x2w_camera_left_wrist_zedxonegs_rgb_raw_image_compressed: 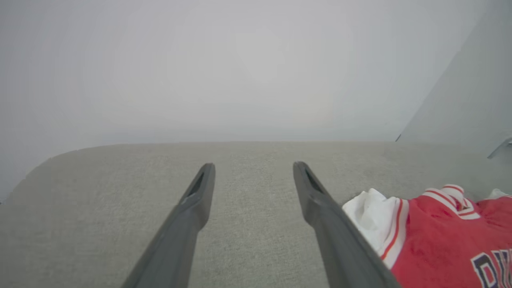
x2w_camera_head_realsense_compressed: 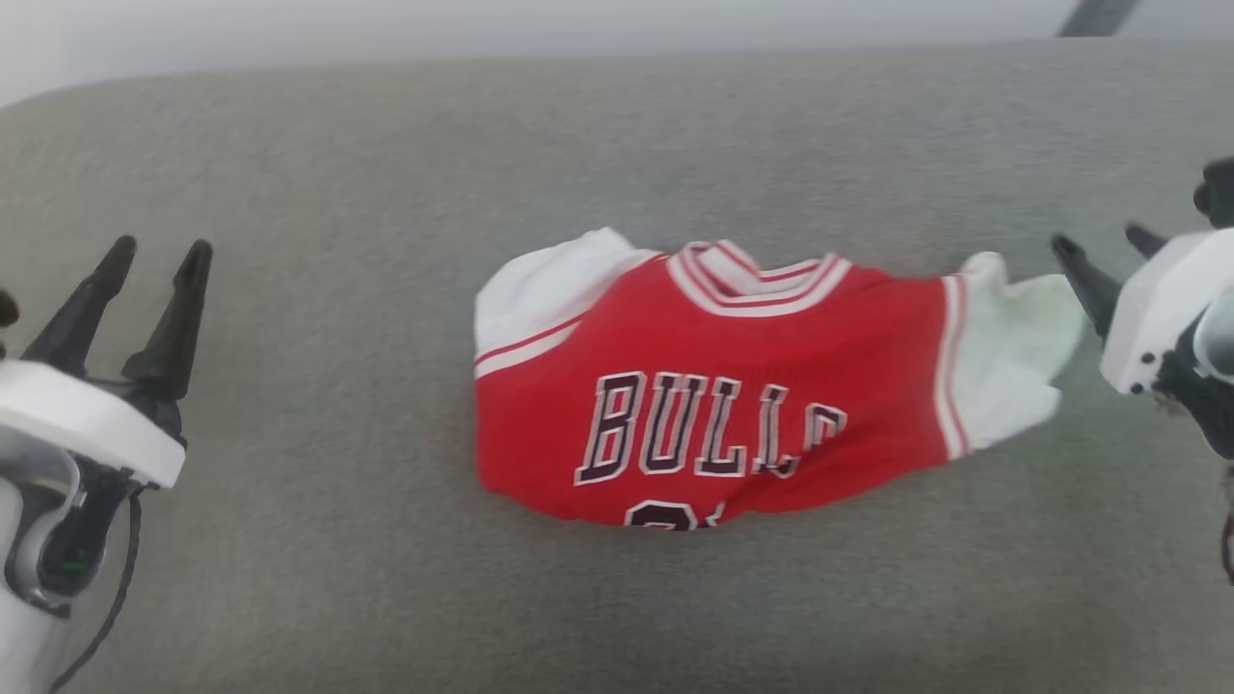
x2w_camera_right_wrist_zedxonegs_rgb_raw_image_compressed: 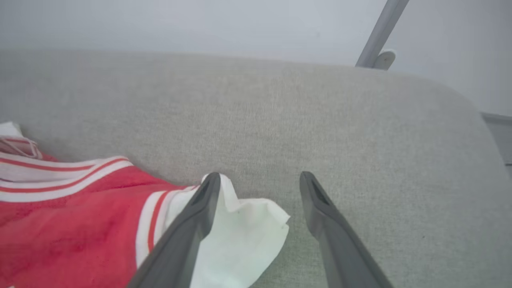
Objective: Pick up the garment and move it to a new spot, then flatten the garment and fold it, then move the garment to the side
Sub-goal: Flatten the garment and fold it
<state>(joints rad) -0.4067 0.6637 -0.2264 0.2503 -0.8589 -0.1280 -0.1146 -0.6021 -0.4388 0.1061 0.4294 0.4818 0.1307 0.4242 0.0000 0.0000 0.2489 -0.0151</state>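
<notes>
Red white-sleeved BULLS jersey (x2w_camera_head_realsense_compressed: 713,395) on grey fabric counter (x2w_camera_head_realsense_compressed: 337,559).
Left hand (x2w_camera_head_realsense_compressed: 159,255) 9 o'clock, right hand (x2w_camera_head_realsense_compressed: 1104,241) 3 o'clock; both wide, empty.

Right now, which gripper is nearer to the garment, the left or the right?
Right. The right gripper is open just beside the white sleeve of the garment. The left gripper, also open, stands off the other sleeve, with bare grey surface between them.

The grey cushion (x2w_camera_head_realsense_compressed: 289,578) is viewed from above by the head camera, with the garment (x2w_camera_head_realsense_compressed: 713,386) centred, and is skimmed low and close from the wrists at nine and three o'clock, both faced roughly toward twelve, the garment's nine-o'clock sleeve (x2w_camera_left_wrist_zedxonegs_rgb_raw_image_compressed: 372,224) and three-o'clock sleeve (x2w_camera_right_wrist_zedxonegs_rgb_raw_image_compressed: 244,236) being shared with the head view.
</notes>
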